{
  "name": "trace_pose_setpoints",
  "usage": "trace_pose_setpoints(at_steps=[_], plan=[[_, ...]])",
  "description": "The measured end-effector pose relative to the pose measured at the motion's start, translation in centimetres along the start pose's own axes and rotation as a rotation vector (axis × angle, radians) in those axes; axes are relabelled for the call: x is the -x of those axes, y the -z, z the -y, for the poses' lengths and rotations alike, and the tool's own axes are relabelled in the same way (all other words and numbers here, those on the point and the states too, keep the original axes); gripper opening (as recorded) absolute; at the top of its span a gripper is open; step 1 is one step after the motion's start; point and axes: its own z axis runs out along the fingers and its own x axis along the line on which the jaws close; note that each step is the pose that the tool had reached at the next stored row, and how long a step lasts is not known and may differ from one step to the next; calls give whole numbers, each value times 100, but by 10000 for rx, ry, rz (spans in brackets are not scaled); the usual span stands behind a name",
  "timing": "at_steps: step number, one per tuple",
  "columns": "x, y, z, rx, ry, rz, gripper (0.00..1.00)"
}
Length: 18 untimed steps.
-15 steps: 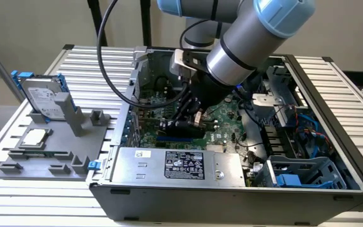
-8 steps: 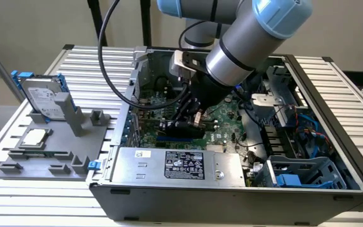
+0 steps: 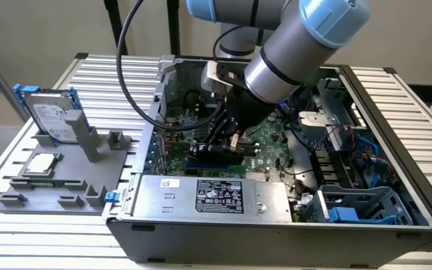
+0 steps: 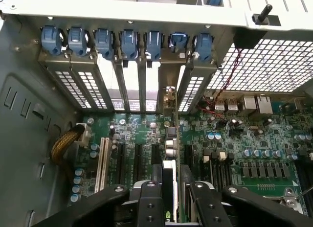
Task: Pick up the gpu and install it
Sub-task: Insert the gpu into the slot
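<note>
Arm's angled steeply down into the open case (image 3: 366,219), gripper (image 4: 171,197) low over the motherboard (image 4: 244,139). Fingers (image 4: 149,200) are pinched on the gpu (image 4: 170,153), which stands on edge between them, its bracket end toward the rear slot covers (image 4: 122,80).

One robot arm (image 3: 291,45) reaches into one open computer case (image 3: 276,225), and it carries one claw (image 4: 175,197) with two fingers (image 4: 149,202). One gpu (image 4: 172,139) stands on edge between them. One motherboard (image 4: 254,139) lies in the case. Seven blue slot clips (image 4: 129,43) run in a row along the rear frame. One white expansion slot (image 4: 102,163) sits beside several black ones. One power supply (image 3: 208,197) with one label sits along the case's near side. On the tabletop (image 3: 111,73), one grey fixture (image 3: 58,180) holds one hard drive (image 3: 51,118) and one processor (image 3: 40,164).
</note>
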Motion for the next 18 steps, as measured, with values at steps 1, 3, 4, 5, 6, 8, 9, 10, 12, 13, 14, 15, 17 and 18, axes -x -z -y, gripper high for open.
trace_pose_setpoints(at_steps=[1, 3, 4, 5, 6, 8, 9, 10, 12, 13, 14, 15, 17, 18], plan=[[0, -3, 1, -1, -33, 18, 0], [0, -9, 1, -5, -107, 53, 0], [0, -11, 0, -5, -129, 63, 0], [0, -13, -1, -2, -136, 66, 0], [-1, -14, -2, 2, -138, 67, 0], [-1, -19, -3, 17, -139, 67, 0], [-1, -21, -4, 27, -138, 68, 0], [0, -23, -5, 35, -139, 67, 0], [-1, -28, -6, 58, -141, 68, 0], [-1, -30, -5, 68, -142, 67, 0], [-1, -31, -5, 73, -144, 64, 0], [0, -34, -4, 76, -148, 58, 0], [-1, -39, -1, 84, -158, 39, 0], [-1, -40, 0, 91, -165, 25, 0]])
